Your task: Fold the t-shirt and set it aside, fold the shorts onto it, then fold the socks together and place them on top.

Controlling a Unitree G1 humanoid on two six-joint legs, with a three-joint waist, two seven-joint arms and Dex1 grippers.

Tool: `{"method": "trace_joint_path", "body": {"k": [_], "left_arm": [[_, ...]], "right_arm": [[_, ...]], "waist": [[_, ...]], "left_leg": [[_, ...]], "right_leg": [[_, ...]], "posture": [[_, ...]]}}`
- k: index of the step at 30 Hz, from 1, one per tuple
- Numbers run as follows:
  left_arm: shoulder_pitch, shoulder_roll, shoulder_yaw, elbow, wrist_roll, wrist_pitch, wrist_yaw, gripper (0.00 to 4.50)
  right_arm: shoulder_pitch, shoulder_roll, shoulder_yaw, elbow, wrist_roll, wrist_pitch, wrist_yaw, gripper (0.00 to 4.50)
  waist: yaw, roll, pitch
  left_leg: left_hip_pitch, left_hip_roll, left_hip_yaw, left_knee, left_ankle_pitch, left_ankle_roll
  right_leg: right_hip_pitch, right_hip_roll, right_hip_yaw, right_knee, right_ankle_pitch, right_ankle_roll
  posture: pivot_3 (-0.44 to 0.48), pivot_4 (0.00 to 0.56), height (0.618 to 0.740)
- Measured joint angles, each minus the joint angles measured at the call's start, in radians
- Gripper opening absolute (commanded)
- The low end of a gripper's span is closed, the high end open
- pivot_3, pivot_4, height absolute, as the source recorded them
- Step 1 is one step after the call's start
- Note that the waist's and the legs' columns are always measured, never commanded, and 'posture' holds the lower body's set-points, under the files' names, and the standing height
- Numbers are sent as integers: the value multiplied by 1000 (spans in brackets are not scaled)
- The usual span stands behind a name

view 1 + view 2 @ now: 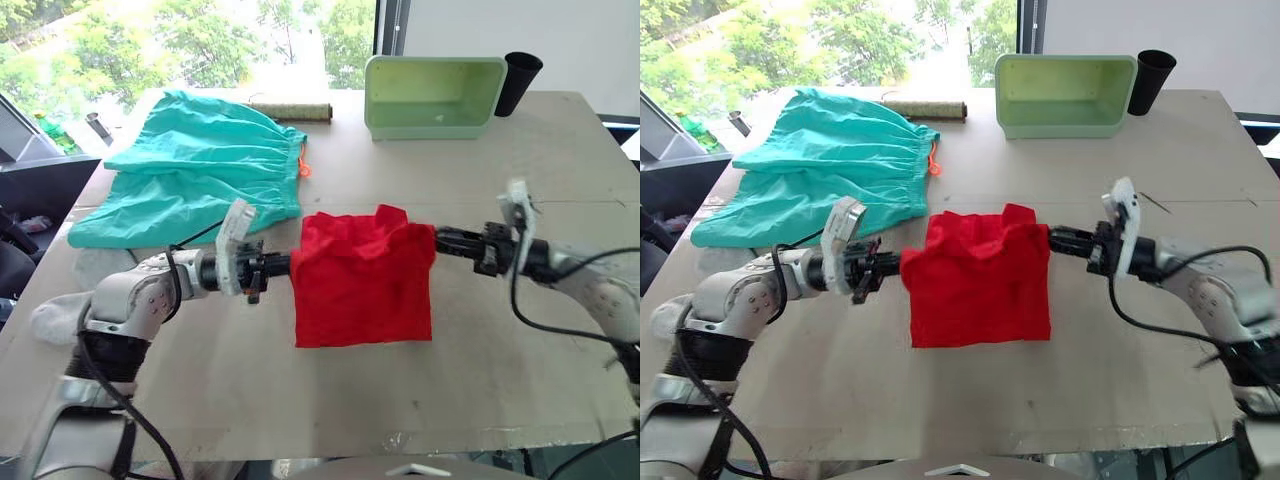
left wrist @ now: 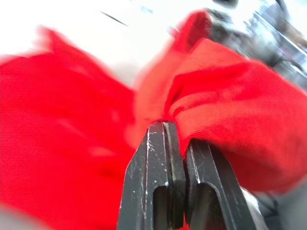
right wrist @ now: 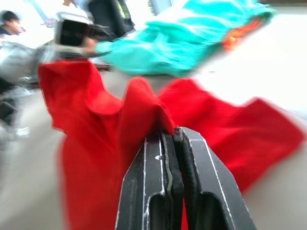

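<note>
The red t-shirt [image 1: 365, 278] hangs folded between my two grippers above the table's middle, its lower edge draping toward the tabletop. My left gripper [image 1: 290, 264] is shut on its left top corner, and my right gripper [image 1: 437, 240] is shut on its right top corner. Both wrist views show red cloth [image 2: 225, 110] pinched between the closed fingers [image 3: 168, 158]. The teal shorts [image 1: 200, 165] lie spread at the back left, orange drawstring [image 1: 303, 168] at the waistband. A light grey sock [image 1: 55, 318] lies at the table's left edge, partly behind my left arm.
A pale green bin [image 1: 433, 95] lies on its side at the back, a black cup [image 1: 518, 80] beside it. A brown roll [image 1: 290, 110] rests behind the shorts. The table's front edge [image 1: 330, 440] runs below the shirt.
</note>
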Motion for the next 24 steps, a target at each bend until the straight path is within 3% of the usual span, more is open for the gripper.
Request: {"method": "trace_joint_path", "body": {"k": [7,15,16,17,19,24], "left_arm": [[-102,-114,88,145,91,1,235,0],[-155,-169,75,278,228,46,339,0],[-166,-175,77,286,237,51,347,0],[-192,-190,92,312,239,68,371,0],[-247,-224,139,366,231,115,433,0],[-412,-269,371,555,137,299,654,0]], "right_arm": [[-164,168,36,352,-255,-64,-42,35],[-288,300,-40,578,-341,-62,-105,35],[-297,307,-57,589,-341,-46,-111,636],[-309,322,-93,613,-334,-12,-129,866],[-330,344,-155,648,-309,56,-171,1770],[-373,363,-314,677,-241,228,-292,4147]], "waist": [[-2,0,0],[-20,0,0],[-20,0,0],[-20,0,0],[-21,0,0],[-30,0,0]], "left_leg": [[0,0,0,2,0,0],[1,0,1,2,1,-2],[1,0,0,2,1,-2],[2,0,0,2,1,-3],[2,0,0,2,2,-3],[4,-1,-1,2,2,-4]], "right_leg": [[0,0,1,2,1,0],[0,0,1,7,1,0],[0,0,1,7,1,0],[0,0,1,8,1,0],[0,-1,1,9,1,0],[0,-1,2,11,1,0]], "posture": [[0,150,740],[0,150,740],[0,150,740],[0,150,740],[0,150,740],[0,150,740]]}}
